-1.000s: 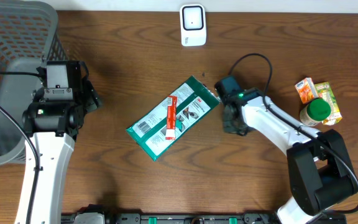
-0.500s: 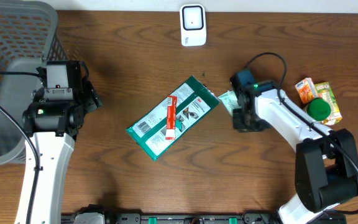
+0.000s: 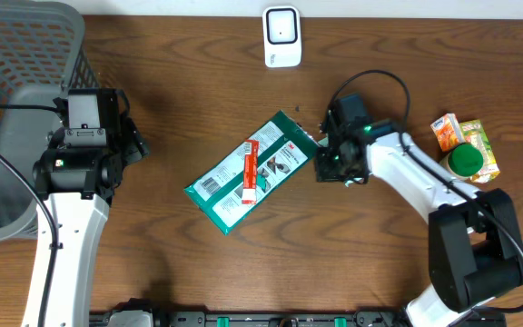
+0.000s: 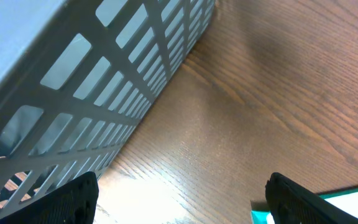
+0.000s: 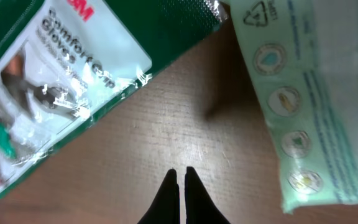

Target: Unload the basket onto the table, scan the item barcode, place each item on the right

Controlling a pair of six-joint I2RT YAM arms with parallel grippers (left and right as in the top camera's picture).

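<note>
Pale pouch point(image 5: 297, 106), cropped, beside right gripper point(image 5: 180, 173)

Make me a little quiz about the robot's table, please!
1. True or false: the right gripper is shut and holds nothing.
2. What is nearest the left gripper? A. the grey basket B. a banana C. a cup
3. Fill in: the glove package is mostly ___ in colour.
Key: 1 true; 2 A; 3 green.
</note>
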